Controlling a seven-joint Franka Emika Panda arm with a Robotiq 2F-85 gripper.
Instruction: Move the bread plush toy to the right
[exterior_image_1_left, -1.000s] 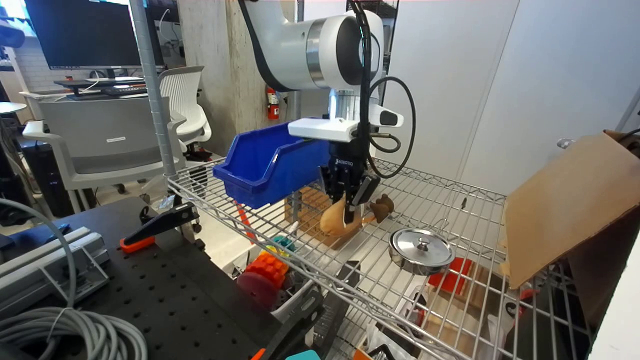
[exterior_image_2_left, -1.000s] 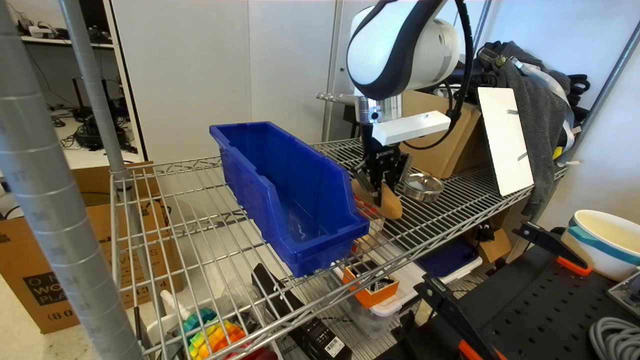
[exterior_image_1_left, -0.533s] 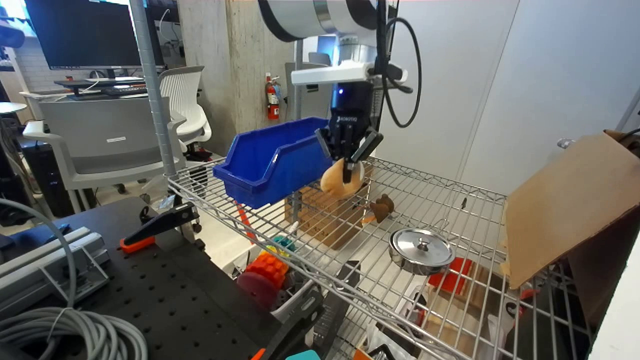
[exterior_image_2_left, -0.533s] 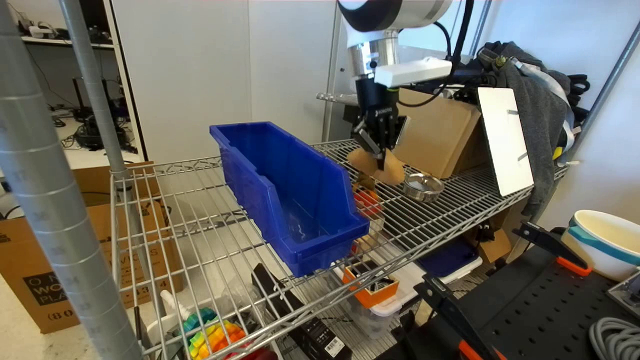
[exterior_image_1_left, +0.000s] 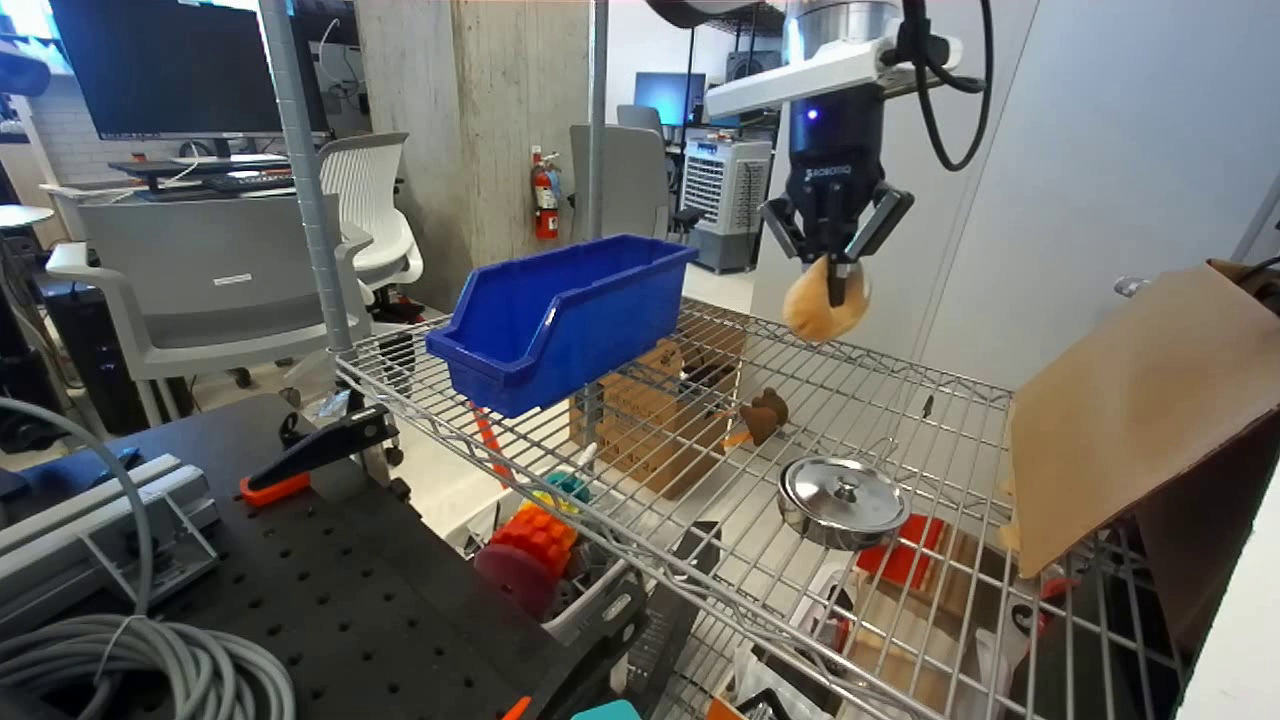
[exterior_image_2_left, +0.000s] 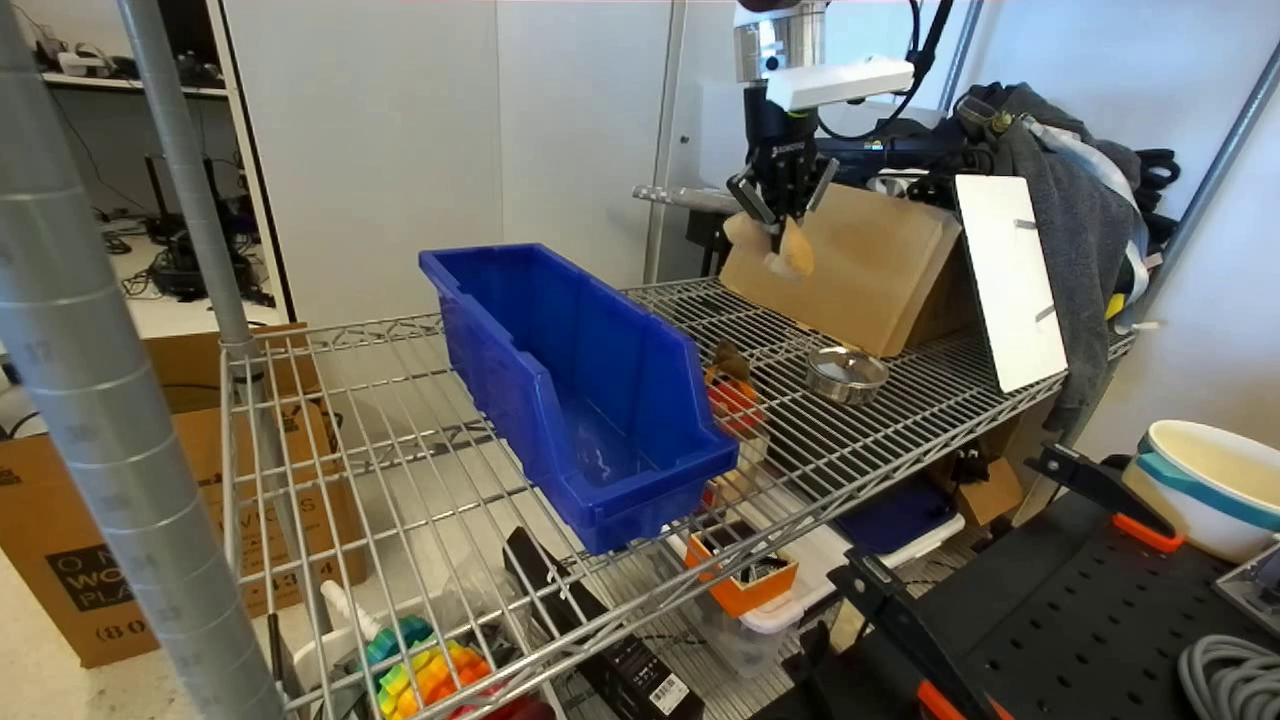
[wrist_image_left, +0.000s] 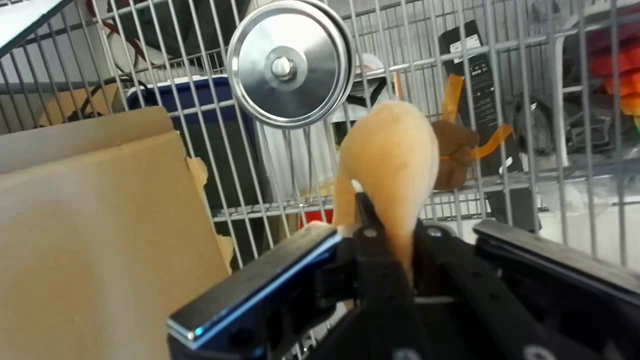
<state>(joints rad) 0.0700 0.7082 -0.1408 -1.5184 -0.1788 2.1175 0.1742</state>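
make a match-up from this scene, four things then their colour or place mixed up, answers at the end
1. bread toy
2. bin
3. dish
4. fire extinguisher

A. red, by the concrete pillar
B. blue, on the wire shelf
C. held in the tool, off the wire shelf
D. silver, on the wire shelf

Pairs: 1-C, 2-B, 3-D, 4-A

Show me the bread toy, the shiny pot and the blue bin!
Bread toy (wrist_image_left: 395, 150): wrist view, on its rounded tan part.
Shiny pot (wrist_image_left: 283, 68): wrist view, on its top knob.
Blue bin (exterior_image_1_left: 610, 335): in an exterior view, on its outer wall.
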